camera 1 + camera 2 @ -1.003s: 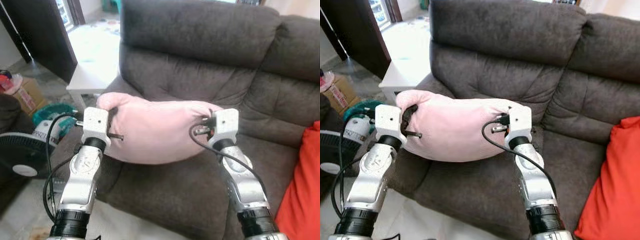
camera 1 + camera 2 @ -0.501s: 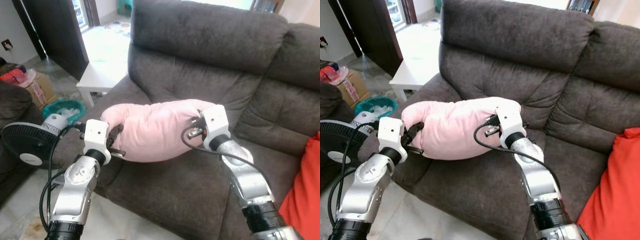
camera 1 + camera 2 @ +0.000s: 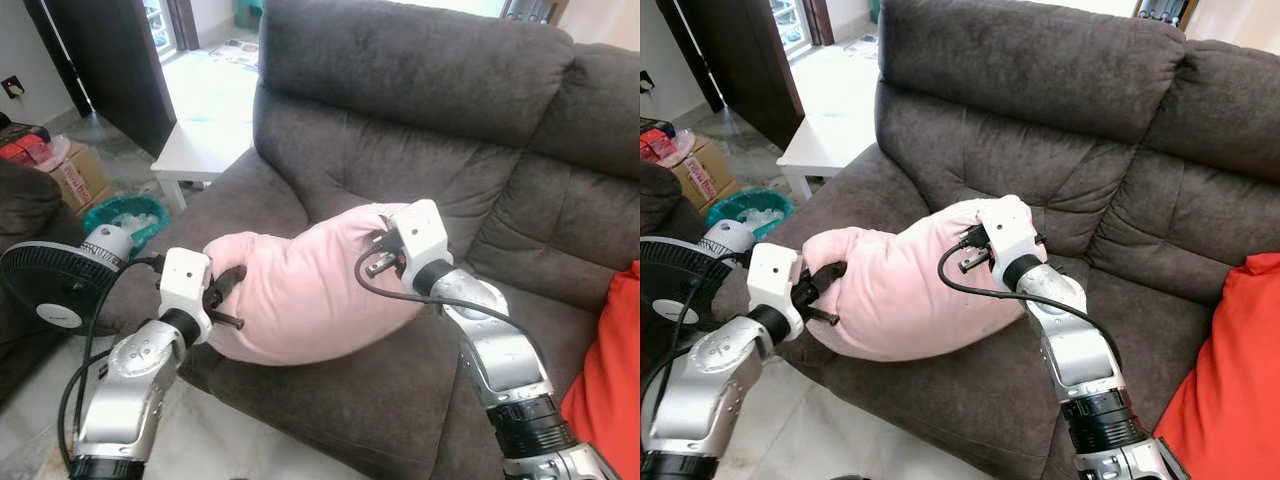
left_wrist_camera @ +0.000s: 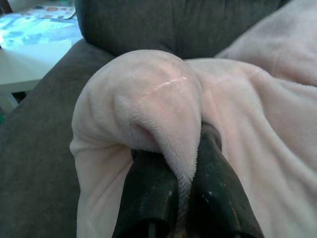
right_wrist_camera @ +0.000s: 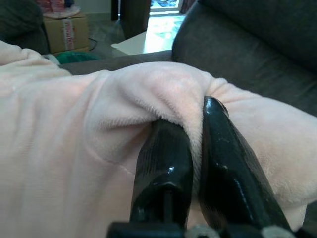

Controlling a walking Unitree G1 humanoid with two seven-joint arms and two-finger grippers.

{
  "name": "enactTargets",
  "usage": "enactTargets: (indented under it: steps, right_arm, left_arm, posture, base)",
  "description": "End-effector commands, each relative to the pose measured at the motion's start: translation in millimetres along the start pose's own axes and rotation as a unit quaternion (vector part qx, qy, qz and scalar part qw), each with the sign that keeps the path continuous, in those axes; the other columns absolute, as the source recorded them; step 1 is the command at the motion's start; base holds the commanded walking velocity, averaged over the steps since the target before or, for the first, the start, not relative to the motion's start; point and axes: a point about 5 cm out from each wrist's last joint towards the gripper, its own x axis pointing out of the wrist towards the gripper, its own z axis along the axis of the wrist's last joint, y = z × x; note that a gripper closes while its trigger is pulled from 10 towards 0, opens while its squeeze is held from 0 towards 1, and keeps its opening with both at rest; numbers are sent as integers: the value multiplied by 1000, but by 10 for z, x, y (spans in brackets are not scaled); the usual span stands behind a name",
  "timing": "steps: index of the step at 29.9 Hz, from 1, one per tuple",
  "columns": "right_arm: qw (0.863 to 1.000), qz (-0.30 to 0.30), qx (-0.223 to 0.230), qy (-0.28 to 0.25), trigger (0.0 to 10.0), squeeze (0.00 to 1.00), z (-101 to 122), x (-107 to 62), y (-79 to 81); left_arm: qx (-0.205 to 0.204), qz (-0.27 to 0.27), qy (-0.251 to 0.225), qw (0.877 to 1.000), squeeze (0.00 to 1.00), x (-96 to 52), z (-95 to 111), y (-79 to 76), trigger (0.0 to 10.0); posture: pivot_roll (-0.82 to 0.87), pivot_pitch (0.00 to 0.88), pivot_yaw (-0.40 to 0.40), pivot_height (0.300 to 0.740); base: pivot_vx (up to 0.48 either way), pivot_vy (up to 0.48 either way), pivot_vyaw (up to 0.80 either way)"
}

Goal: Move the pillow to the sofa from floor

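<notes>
While both arms reach forward over the dark grey upholstered sofa (image 3: 420, 130), the soft pale pink plush pillow (image 3: 300, 290) hangs stretched between them, its underside resting on the front of the sofa's left seat cushion beside the armrest. The left claw (image 4: 183, 163) has its two black fingers pinched tight on a bunched fold at the pillow's left end, the fabric squeezed up between and over the fingertips. The right claw (image 5: 195, 148) is likewise clamped on a fold at the pillow's upper right end, which sits higher, close to the sofa's backrest. A bright orange-red cushion (image 3: 605, 380) lies on the seat further right. To the left of the sofa stand a small white side counter (image 3: 200, 150), a round black fan (image 3: 50, 290), and a cardboard box (image 3: 75, 175) on the tiled floor (image 3: 30, 420).
</notes>
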Motion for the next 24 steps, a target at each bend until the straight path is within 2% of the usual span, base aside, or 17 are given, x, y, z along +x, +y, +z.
enactTargets:
  steps: [1, 7, 13, 14, 15, 16, 17, 18, 24]
  right_arm:
    - [997, 48, -10, -52, 10000, 0, 252, 24, 172]
    - [998, 50, -7, -47, 10000, 0, 231, 18, 175]
    - [998, 52, -2, -45, 10000, 0, 216, 5, 174]
    - [998, 52, 0, -45, 10000, 443, 214, 4, 175]
    - [998, 51, 1, -44, 10000, 741, 211, 3, 174]
    - [998, 51, 1, -44, 10000, 741, 209, 3, 174]
    - [998, 51, 2, -44, 10000, 886, 206, 1, 174]
    - [998, 51, 2, -43, 10000, 937, 202, 0, 175]
    - [998, 52, 3, -43, 10000, 929, 197, 2, 176]
  left_arm:
    - [0, -48, -32, 998, 0, 24, 144, -140, 10000]
    - [7, -48, -20, 999, 0, 10, 116, -126, 10000]
    - [15, -27, -11, 999, 0, 24, 70, -76, 10000]
    - [15, -22, -11, 1000, 0, 26, 65, -66, 10000]
    - [16, -17, -11, 1000, 0, 27, 62, -54, 10000]
    - [16, -14, -11, 1000, 0, 28, 61, -48, 10000]
    - [18, -5, -10, 1000, 0, 31, 60, -27, 10000]
    - [19, 11, -10, 1000, 0, 36, 54, 9, 10000]
    - [23, 78, -12, 997, 0, 31, 30, 170, 10000]
  posture:
    - [148, 81, -53, 740]
    - [148, 80, -53, 740]
    - [142, 79, -52, 740]
    - [142, 79, -52, 740]
    - [143, 79, -52, 740]
    - [143, 79, -52, 740]
    - [143, 79, -52, 740]
    - [144, 79, -53, 740]
    - [144, 78, -55, 740]
  base:
    - [0, 0, 0]
    - [0, 0, 0]
    - [0, 0, 0]
    - [0, 0, 0]
    - [0, 0, 0]
    - [0, 0, 0]
    - [0, 0, 0]
    - [0, 0, 0]
    - [0, 0, 0]
